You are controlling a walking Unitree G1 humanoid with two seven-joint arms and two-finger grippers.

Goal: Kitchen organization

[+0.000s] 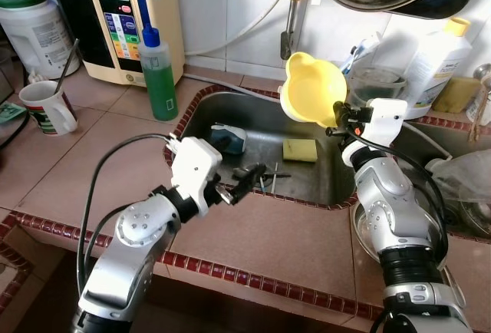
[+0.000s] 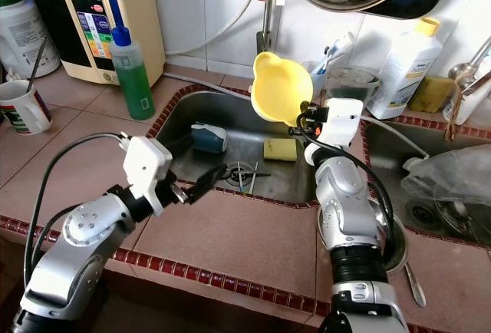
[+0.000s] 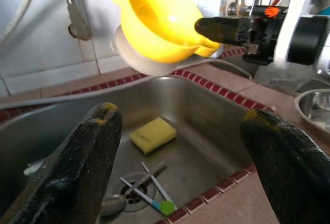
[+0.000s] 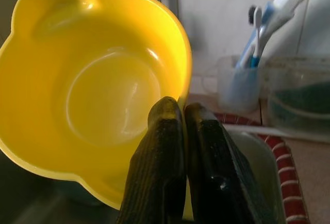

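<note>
Yellow plastic bowl (image 1: 311,89): clamped by right pincer (image 1: 338,110) above steel sink (image 1: 253,126); left pincer (image 1: 244,177) apart; placement judged next

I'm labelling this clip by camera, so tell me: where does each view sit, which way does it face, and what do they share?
Left eye view: on the head, looking down at the sink; both silver arms show, the right gripper holding the yellow bowl.
Right eye view: same head camera's other eye, same scene.
Left wrist view: along the open left gripper, facing into the sink toward the yellow sponge.
Right wrist view: along the right gripper's fingers, shut on the bowl's rim.
Shared: the bowl appears in all four.
</note>
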